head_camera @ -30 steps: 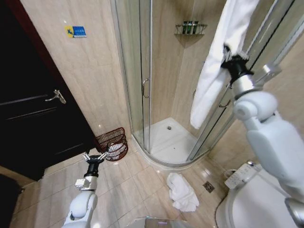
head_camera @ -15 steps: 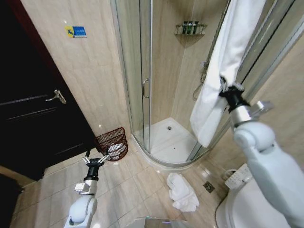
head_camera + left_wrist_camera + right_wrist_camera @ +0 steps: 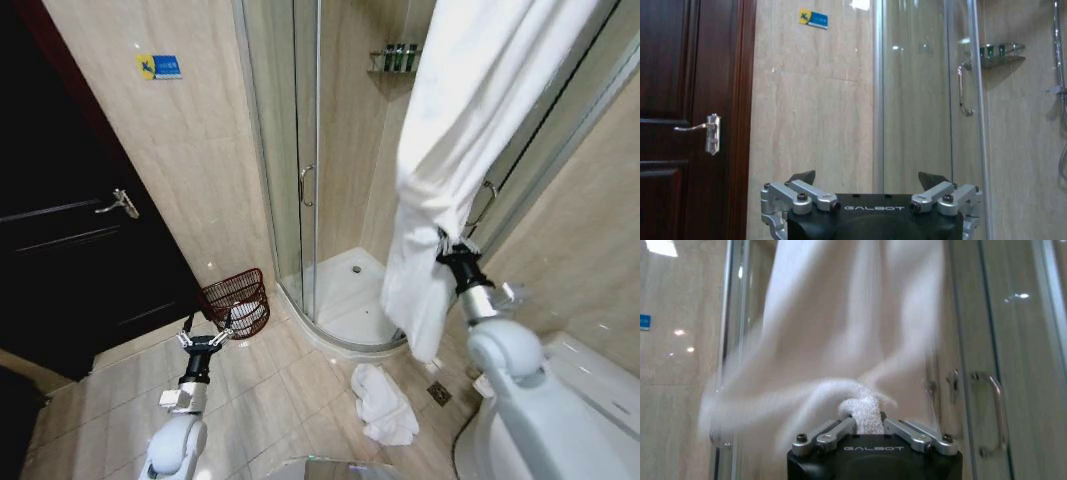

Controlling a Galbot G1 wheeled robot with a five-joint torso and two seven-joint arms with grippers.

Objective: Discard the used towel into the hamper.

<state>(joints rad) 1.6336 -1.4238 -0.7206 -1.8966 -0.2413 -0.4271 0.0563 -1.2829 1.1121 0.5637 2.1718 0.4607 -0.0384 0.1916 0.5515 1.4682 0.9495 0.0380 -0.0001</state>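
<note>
2 arms show in the head view. The right gripper (image 3: 447,246) is raised in front of the shower enclosure (image 3: 310,200), pinching a fold of the long white towel (image 3: 470,130), which hangs from above the frame and drapes down past the gripper toward the shower tray. The left gripper (image 3: 203,338) is held well above the tiled floor, fingers spread with nothing between them, just in front of the hamper (image 3: 236,303). The hamper stands on the floor against the wall, between the dark door (image 3: 70,230) and the glass enclosure, with something white lying inside it. A second crumpled white towel (image 3: 384,403) lies on the floor near the enclosure's curved edge, beside a floor drain (image 3: 439,393).

From the left wrist, the left gripper (image 3: 869,178) is wide apart and empty, facing the beige tiled wall, with the door and its lever handle (image 3: 703,131) to one side and the glass door's handle (image 3: 963,89) to the other.

From the right wrist, the right gripper (image 3: 867,420) is pressed onto a bunched ridge of the towel (image 3: 840,330), whose cloth rises in front of the glass.
</note>
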